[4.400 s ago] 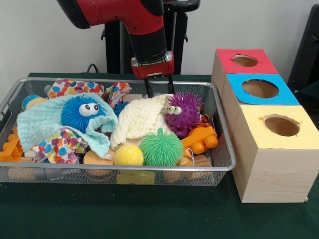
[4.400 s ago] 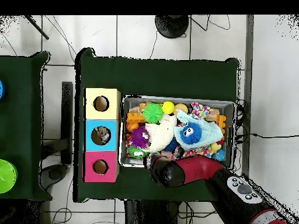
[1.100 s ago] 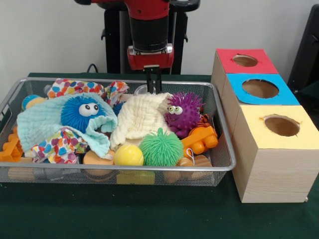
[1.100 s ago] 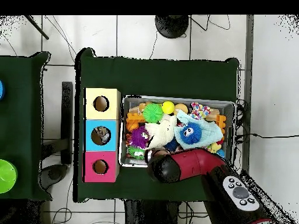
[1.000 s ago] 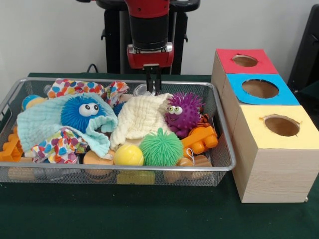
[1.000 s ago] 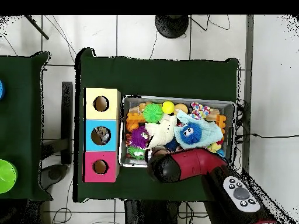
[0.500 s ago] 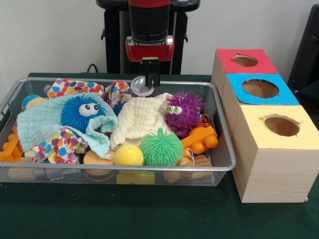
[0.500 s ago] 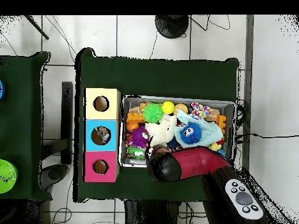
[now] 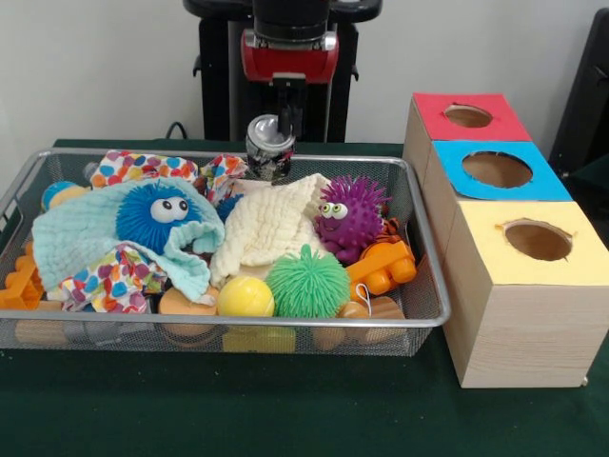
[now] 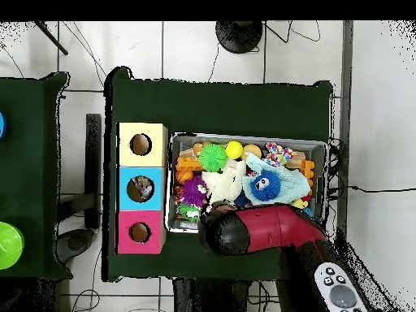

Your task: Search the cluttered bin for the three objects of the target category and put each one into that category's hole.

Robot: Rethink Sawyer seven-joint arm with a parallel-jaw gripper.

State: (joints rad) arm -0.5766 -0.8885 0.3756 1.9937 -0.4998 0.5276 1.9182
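Observation:
A small metal can [image 9: 269, 146] hangs in the air above the far rim of the wire bin [image 9: 285, 323]. My gripper [image 9: 287, 121] is shut on the can's upper right edge, and the can tilts a little below the fingers. In the overhead view the red arm [image 10: 260, 230] covers both the gripper and the can. Right of the bin stand three wooden boxes with holes: red top [image 9: 471, 116], blue top [image 9: 497, 169] and yellow top [image 9: 538, 240]. From overhead, something grey lies inside the blue box [image 10: 142, 188].
The bin holds a purple spiky ball [image 9: 350, 215], a green spiky ball [image 9: 306, 282], a yellow ball [image 9: 245, 297], a blue fuzzy ball [image 9: 158, 214], a cream cloth [image 9: 271, 227], an orange block [image 9: 383, 267] and patterned cloths. Green cloth covers the table [image 9: 285, 409].
My gripper went down behind the cream cloth, shut on the metal can and has risen with it; the can now hangs above the bin's far rim.

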